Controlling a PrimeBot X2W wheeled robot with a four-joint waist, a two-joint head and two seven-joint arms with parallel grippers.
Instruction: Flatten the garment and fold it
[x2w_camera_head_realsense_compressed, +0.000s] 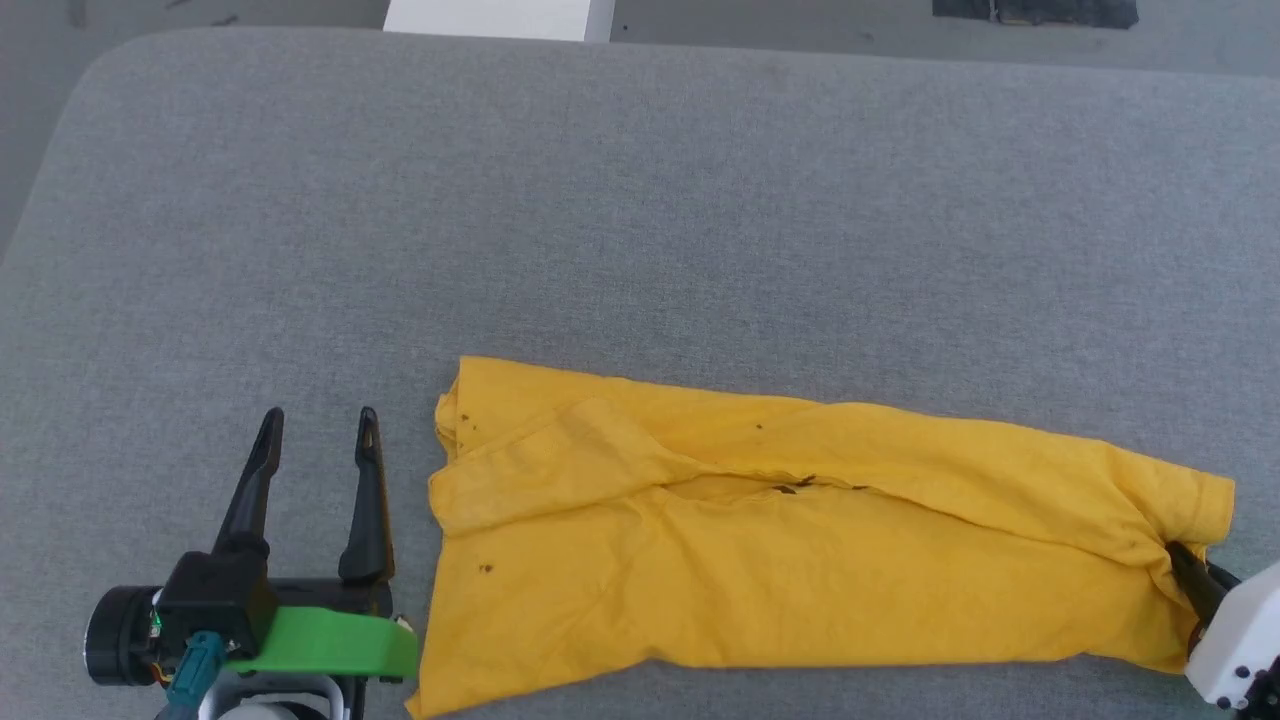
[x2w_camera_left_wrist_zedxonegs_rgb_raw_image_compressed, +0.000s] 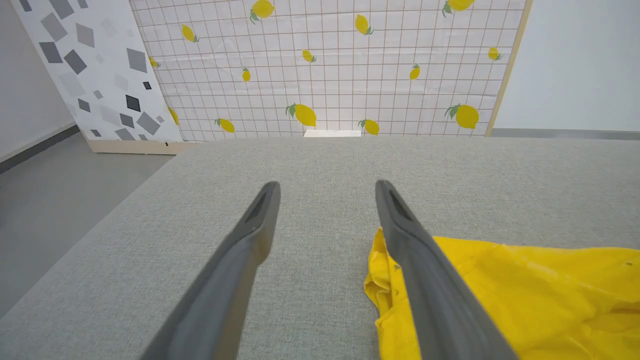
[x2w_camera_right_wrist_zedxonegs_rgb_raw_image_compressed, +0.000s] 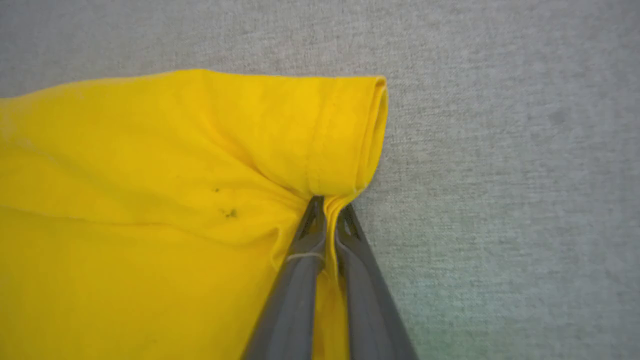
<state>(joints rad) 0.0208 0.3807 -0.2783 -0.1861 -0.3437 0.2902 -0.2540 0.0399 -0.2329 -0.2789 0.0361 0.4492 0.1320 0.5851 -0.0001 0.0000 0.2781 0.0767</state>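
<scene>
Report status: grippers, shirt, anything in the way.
Left gripper open, empty, beside the garment. Right gripper shut on its right end. Shirt lies as a long rumpled band on the grey surface. Nothing blocking.

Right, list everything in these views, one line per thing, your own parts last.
garment: one, bright yellow, lying in a long wrinkled band near the padded surface's front edge.
padded surface: one, grey fabric, under the garment.
white block: one, white, just beyond the surface's far edge.
lemon panel: one, white grid with yellow lemons, upright behind the surface.
patterned panel: one, white with grey shapes, left of the lemon panel.
dark patch: one, black, on the floor at far right.
left gripper: one, dark fingers apart, beside the garment's left end, holding nothing.
right gripper: one, dark fingers shut on the garment's right end.
</scene>
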